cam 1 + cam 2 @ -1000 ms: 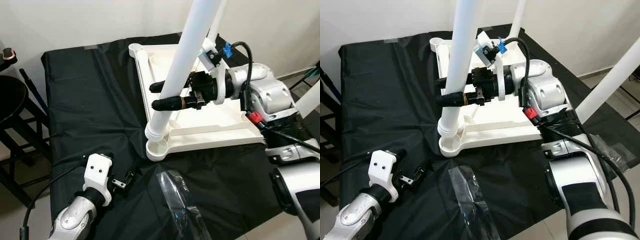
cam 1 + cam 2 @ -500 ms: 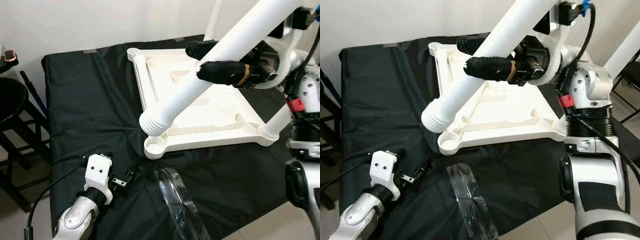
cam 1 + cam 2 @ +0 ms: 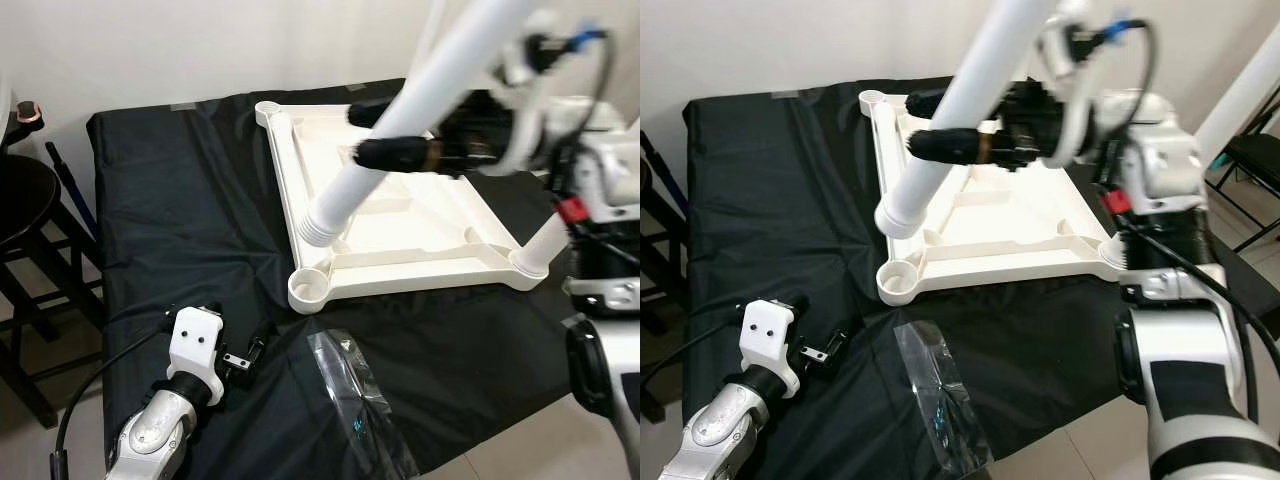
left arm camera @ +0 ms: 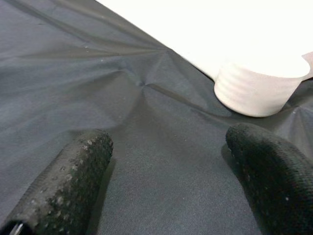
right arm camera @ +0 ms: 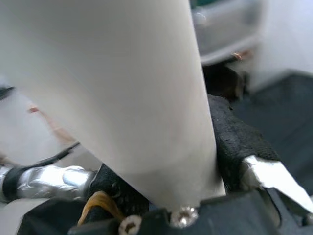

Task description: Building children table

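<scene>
Your right gripper [image 3: 385, 135] has its two black fingers pinched around the long white plastic table leg [image 3: 400, 130], held in the air over the upturned white plastic tabletop [image 3: 400, 215]. The leg slants: its ribbed threaded end [image 3: 322, 222] points down and away from the gripper toward your left, while its other end rises past the wrist. The open round corner socket [image 3: 308, 290] lies beyond and below that ribbed end, nearer to you, apart from it and not yet in line with it. I judge that the coming move hinges on standing the leg upright over that socket before lowering it.

Your left gripper [image 3: 240, 362] rests low on the black cloth [image 3: 170, 200], fingers spread and holding nothing, with the same corner socket just ahead of it, so it is the nearer arm for steadying that corner.

A crumpled clear plastic bag [image 3: 350, 400] lies on the cloth near the socket. A pale wall stands behind, and a dark stool [image 3: 25, 215] is on your left.
</scene>
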{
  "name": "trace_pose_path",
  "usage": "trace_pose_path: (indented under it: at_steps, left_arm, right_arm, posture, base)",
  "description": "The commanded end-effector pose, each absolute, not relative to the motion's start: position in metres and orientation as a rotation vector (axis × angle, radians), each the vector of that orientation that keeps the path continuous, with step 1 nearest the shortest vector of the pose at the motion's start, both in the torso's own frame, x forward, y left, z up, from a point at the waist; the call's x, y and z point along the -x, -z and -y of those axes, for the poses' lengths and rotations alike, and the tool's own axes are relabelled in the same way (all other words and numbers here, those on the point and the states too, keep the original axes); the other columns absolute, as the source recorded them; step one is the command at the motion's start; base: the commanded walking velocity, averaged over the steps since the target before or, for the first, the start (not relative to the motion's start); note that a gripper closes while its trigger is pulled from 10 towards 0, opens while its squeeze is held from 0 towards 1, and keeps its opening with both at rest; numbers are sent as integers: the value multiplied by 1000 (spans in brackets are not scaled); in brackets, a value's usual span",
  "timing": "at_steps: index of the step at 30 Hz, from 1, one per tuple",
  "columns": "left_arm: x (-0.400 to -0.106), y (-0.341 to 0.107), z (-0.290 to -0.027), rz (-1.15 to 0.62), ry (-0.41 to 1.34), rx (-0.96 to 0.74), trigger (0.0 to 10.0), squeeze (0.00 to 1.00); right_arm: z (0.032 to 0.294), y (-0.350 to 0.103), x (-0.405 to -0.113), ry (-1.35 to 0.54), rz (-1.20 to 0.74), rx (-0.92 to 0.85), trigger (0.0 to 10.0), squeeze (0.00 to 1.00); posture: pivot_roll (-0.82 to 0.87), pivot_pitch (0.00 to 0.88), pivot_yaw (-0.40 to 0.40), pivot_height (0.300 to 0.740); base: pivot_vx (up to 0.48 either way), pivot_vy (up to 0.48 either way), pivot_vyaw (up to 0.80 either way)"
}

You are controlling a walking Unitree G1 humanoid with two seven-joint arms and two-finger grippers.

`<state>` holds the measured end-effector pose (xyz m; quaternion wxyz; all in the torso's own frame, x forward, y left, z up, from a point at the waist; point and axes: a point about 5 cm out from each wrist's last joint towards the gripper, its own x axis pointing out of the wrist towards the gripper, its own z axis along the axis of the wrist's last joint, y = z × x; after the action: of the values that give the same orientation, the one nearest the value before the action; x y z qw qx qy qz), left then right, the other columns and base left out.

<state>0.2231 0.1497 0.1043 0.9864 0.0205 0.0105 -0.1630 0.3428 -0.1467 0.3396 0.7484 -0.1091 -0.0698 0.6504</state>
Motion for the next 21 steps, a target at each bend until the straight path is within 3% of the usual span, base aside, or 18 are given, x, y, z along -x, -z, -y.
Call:
trace_pose_path:
  at_steps: [1, 2, 3, 4, 5, 12, 15, 21]
  left_arm:
    - [-222, -104, -150, -20, 334, -44, 10000, 0]
    - [-222, -104, -150, -20, 334, -44, 10000, 0]
    - [-222, -107, -152, -11, 338, -64, 10000, 0]
    - [-222, -107, -152, -11, 338, -64, 10000, 0]
    - [-222, -109, -155, -2, 341, -97, 10000, 0]
    - [-217, -111, -168, -1, 336, -140, 10000, 0]
    - [-211, -115, -168, 10, 324, -122, 10000, 0]
    - [-208, -122, -173, 37, 262, -96, 10000, 0]
  right_arm:
    - [138, -338, -348, -1374, 90, 226, 0, 0]
    - [138, -338, -348, -1374, 90, 226, 0, 0]
    - [134, -336, -351, -1373, 57, 202, 2745, 0]
    - [134, -336, -351, -1373, 57, 202, 2745, 0]
    - [132, -333, -354, -1377, 33, 189, 10000, 0]
    - [132, -329, -359, -1420, -39, 147, 10000, 0]
    - [127, -322, -361, -1495, -125, 203, 10000, 0]
    - [113, -327, -358, -1576, -111, 320, 10000, 0]
  posture:
    - [-32, 131, -100, 740]
    - [-32, 131, -100, 740]
    - [-38, 152, -99, 740]
    - [-38, 152, -99, 740]
    - [-42, 170, -99, 740]
    - [-54, 224, -96, 740]
    - [-65, 271, -106, 740]
    - [-71, 297, -126, 740]
  base:
    - [0, 0, 0]
    - [0, 0, 0]
    - [0, 0, 0]
    - [0, 0, 0]
    - [0, 0, 0]
    - [0, 0, 0]
    - [0, 0, 0]
    - [0, 0, 0]
